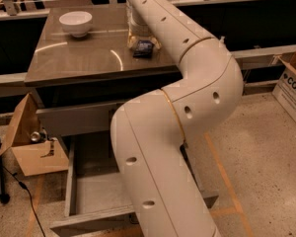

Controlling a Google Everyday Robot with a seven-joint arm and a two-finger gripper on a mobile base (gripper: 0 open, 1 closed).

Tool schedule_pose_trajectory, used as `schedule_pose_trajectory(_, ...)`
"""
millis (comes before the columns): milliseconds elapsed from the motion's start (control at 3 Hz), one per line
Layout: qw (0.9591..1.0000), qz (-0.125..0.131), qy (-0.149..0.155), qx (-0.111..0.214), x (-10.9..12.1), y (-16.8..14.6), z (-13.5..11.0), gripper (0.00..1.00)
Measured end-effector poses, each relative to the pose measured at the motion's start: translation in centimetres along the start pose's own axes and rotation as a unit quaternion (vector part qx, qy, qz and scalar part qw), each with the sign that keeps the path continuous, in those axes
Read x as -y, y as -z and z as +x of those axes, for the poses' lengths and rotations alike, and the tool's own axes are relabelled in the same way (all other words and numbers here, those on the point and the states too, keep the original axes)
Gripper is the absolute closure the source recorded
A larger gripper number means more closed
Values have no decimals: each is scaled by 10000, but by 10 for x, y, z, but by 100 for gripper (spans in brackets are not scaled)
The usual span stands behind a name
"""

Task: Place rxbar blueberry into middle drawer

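Observation:
The rxbar blueberry (143, 49) is a small dark navy packet lying flat on the brown table top (84, 58), near its right edge. My white arm (172, 132) rises from the bottom of the view and reaches over the table. My gripper (136, 33) is at the arm's far end, lowered over the packet with its fingers open around it. The middle drawer (91, 194) stands pulled open below the table, its grey floor bare where it shows. The arm hides its right half.
A white bowl (75, 22) stands at the table's back left. An open cardboard box (37, 147) sits on the floor left of the drawer, with a black cable (19, 186) beside it. Another cardboard box (293, 90) is at the right edge.

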State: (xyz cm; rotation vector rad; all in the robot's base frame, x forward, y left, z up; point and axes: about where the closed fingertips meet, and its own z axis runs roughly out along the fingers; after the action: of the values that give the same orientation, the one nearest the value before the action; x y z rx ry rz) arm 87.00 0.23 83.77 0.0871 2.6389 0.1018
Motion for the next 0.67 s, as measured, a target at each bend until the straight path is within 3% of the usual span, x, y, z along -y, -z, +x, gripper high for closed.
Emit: schedule_pose_trajectory(667,10000,33,20,-49,2,1,1,87)
